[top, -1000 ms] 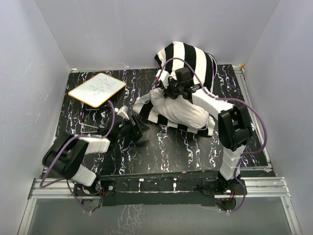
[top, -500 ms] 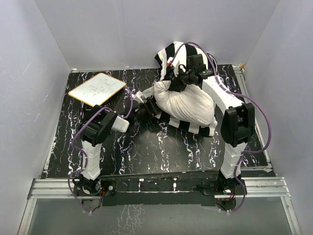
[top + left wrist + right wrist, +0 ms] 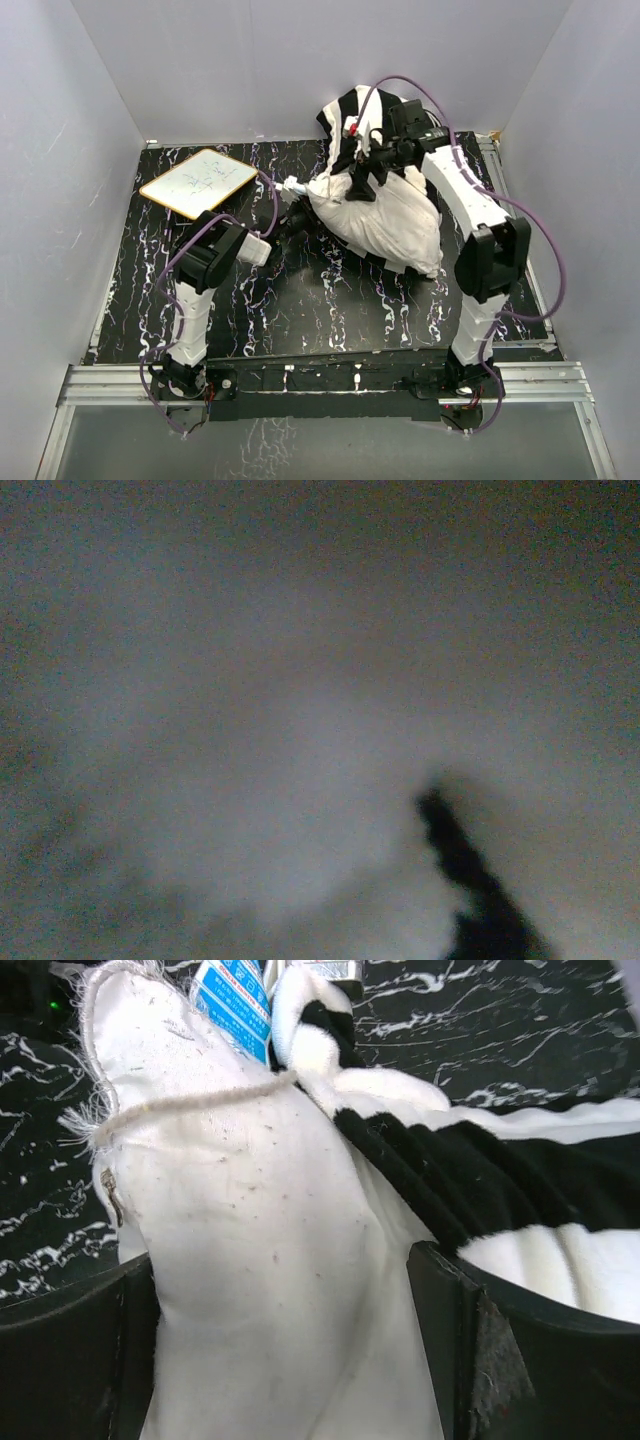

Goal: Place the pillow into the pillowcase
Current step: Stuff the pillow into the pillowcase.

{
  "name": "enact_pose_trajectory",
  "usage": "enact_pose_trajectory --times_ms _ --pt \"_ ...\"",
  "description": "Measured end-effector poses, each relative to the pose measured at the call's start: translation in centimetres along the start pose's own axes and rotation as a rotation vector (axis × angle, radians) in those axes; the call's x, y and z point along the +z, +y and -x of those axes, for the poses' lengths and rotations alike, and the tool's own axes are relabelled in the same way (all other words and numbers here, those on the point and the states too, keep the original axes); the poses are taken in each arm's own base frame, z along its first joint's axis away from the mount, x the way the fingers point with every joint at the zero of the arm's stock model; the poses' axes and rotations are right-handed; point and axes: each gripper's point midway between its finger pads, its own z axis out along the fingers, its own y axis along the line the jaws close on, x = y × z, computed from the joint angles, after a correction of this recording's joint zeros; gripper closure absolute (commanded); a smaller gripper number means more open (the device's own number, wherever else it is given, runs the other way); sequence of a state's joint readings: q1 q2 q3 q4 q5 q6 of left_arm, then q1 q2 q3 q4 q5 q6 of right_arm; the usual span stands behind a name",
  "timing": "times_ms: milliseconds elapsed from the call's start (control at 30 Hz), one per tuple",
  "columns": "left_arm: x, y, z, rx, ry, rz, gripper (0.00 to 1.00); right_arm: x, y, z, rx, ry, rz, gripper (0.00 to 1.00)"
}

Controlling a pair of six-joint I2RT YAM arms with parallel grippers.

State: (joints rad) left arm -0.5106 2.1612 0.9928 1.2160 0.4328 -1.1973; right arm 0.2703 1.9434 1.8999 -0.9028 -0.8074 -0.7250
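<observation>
Marbled bench is carrying pillow and striped pillowcase. Right hand is straddling the pillow, spread; left hand is sitting pressed together.

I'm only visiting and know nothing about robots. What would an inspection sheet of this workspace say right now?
Surface: table, black with white veining.
Job's things: white pillow mostly outside the striped pillowcase, which is bunched behind and under it.
Clutter: small whiteboard at the far left.
Hands: left hand shut at the pillow's left corner, what it pinches unclear; right hand open, fingers either side of the pillow.
Cables: purple cables loop along both arms; no snag seen.
Surroundings: pale walls on three sides; metal rail in front.
</observation>
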Motion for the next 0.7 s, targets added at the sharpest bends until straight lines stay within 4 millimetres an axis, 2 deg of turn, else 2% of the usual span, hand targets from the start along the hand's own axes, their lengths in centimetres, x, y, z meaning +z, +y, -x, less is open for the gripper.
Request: enact_pose_trajectory --times_ms 100,200,267,333,367,433,467,567,600,633,700 --pt "0.0 -1.0 0.1 -0.012 0.0 -0.013 1.0 -2.4 1.7 2.1 -0.104 -0.012 -0.04 0.02" --pt "-0.1 -2.3 0.1 -0.007 0.007 -0.027 1.0 -4.1 4.9 4.3 -0.231 -0.015 -0.102 0.01" --pt "-0.2 -3.2 0.0 -0.001 0.014 -0.035 1.0 -3.7 7.3 5.4 -0.316 -0.027 -0.125 0.01" --pt "-0.2 -4.0 -0.2 0.005 0.023 -0.042 1.0 -2.3 9.3 5.6 -0.374 -0.031 -0.13 0.02" --pt "-0.3 -4.3 -0.3 0.008 0.027 -0.045 1.0 -1.3 9.8 5.1 -0.385 -0.023 -0.131 0.02" --pt "-0.4 -5.2 -0.2 0.016 0.03 -0.053 1.0 0.4 9.5 3.0 -0.371 0.015 -0.151 0.04" --pt "-0.5 -5.7 -0.1 0.021 0.03 -0.058 1.0 1.0 9.0 1.9 -0.36 0.036 -0.166 0.12" --pt "-1.1 -6.9 0.1 0.04 0.027 -0.069 1.0 2.6 7.0 -2.5 -0.337 0.115 -0.239 0.65" --pt "-1.4 -6.8 -0.1 0.043 0.03 -0.061 1.0 2.8 6.5 -3.1 -0.345 0.129 -0.266 0.76" --pt "-1.8 -6.6 -0.3 0.044 0.032 -0.045 1.0 2.8 5.8 -3.5 -0.351 0.133 -0.302 0.84" --pt "-2.6 -6.0 -0.4 0.041 0.022 -0.018 1.0 2.4 4.5 -3.5 -0.355 0.124 -0.361 0.92"
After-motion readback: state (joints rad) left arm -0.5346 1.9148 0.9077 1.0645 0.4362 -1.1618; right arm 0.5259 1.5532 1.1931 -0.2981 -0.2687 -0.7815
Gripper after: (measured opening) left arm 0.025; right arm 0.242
